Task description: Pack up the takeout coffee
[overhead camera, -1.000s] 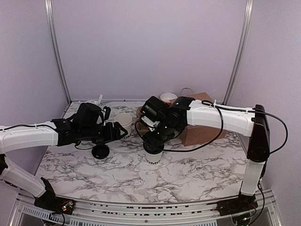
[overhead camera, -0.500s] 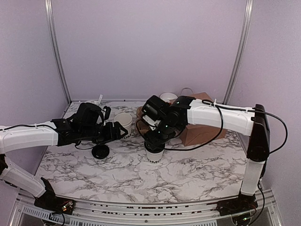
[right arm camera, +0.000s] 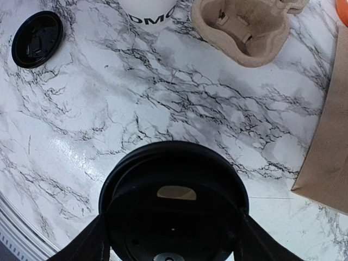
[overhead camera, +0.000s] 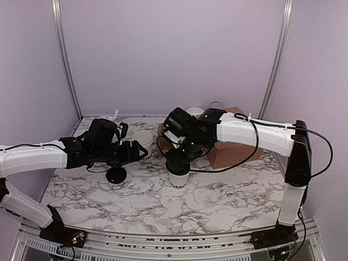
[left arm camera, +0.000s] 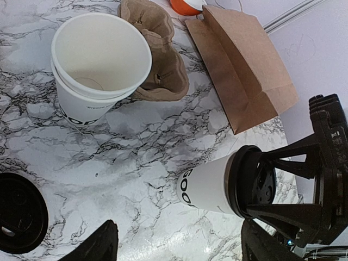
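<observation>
The takeout coffee [overhead camera: 178,179] is a small white cup with dark lettering and a black lid, standing mid-table. My right gripper [overhead camera: 179,162] comes down on it from above. In the right wrist view the black lid [right arm camera: 174,185] fills the space between the two fingers, which press its sides, so my right gripper [right arm camera: 174,239] is shut on it. The left wrist view shows the cup [left arm camera: 209,187] from the side with the right fingers [left arm camera: 288,157] flanking its lid. My left gripper [left arm camera: 182,244] hangs open to the left of the cup, nothing between its fingers.
An empty lidless white cup [overhead camera: 143,140] stands behind my left gripper. A loose black lid [overhead camera: 116,175] lies on the table below that gripper. A brown pulp cup tray [left arm camera: 157,60] and a brown paper bag [overhead camera: 231,141] sit at the back right.
My right wrist has shifted very slightly over the lidded cup. The left arm has not moved.
</observation>
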Controlling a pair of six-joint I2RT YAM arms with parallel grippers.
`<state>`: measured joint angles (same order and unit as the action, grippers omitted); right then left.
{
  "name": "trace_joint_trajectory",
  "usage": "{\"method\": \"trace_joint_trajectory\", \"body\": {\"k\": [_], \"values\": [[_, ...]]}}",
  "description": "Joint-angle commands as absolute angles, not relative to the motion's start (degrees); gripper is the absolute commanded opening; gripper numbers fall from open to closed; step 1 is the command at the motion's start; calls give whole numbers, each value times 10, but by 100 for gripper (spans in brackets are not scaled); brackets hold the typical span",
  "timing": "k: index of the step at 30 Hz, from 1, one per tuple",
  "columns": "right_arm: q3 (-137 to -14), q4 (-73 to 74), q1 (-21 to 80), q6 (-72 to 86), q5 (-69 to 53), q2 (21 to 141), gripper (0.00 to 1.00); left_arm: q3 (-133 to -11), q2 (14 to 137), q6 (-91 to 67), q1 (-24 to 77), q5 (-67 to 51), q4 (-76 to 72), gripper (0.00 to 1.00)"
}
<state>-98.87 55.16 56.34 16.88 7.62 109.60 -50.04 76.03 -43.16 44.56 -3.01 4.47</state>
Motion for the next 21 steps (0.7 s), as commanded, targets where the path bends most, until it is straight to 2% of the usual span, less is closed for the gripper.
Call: {"method": "trace_joint_trajectory", "body": {"k": [1, 21], "values": [[-1001, 563, 557, 172, 80, 1093, 71, -495, 754, -432, 442, -38, 32, 78], [-981, 548, 548, 164, 52, 1099, 72, -491, 751, -433, 442, -37, 31, 78]]}}
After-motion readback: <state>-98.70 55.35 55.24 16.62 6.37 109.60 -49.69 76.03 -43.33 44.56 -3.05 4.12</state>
